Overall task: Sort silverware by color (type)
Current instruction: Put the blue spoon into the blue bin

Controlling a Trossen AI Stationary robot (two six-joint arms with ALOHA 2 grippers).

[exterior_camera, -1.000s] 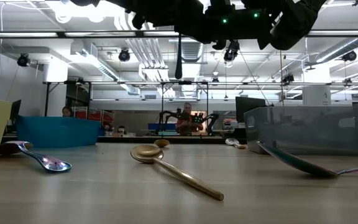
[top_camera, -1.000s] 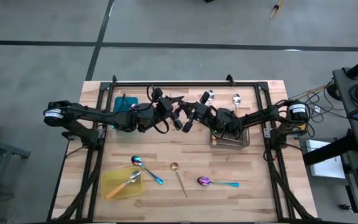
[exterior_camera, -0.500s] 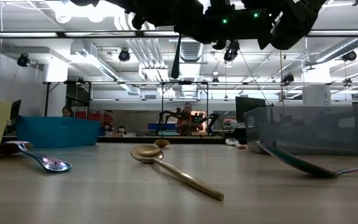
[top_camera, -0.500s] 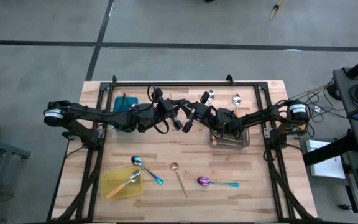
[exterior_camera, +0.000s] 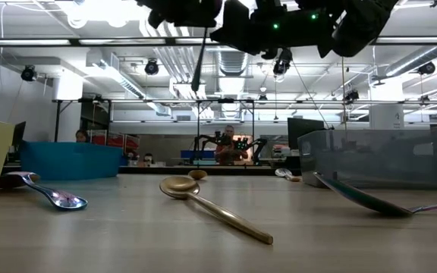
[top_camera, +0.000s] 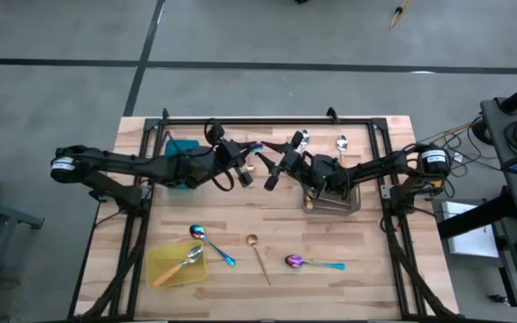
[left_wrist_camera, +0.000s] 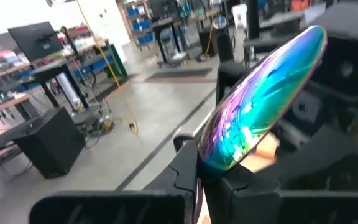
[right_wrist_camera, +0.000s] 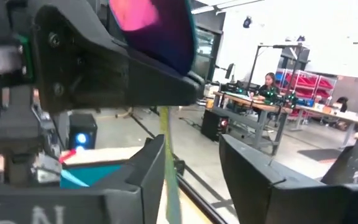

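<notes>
Iridescent spoon (left_wrist_camera: 263,102) is being gripped by left end effector (top_camera: 246,170) near teal tray (top_camera: 180,149), its likely drop; right end effector (top_camera: 275,172) is gaping empty

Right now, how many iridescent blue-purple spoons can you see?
3: one held in the left hand above the table, spoon; one beside the yellow tray; one lying front right. Others may be hidden.

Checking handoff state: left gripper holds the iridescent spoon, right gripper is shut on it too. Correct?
Not quite. The left gripper does hold the iridescent spoon, but the right gripper is open: the right wrist view shows its jaws apart with nothing between them. The high view shows the spoon with the left arm only.
</notes>
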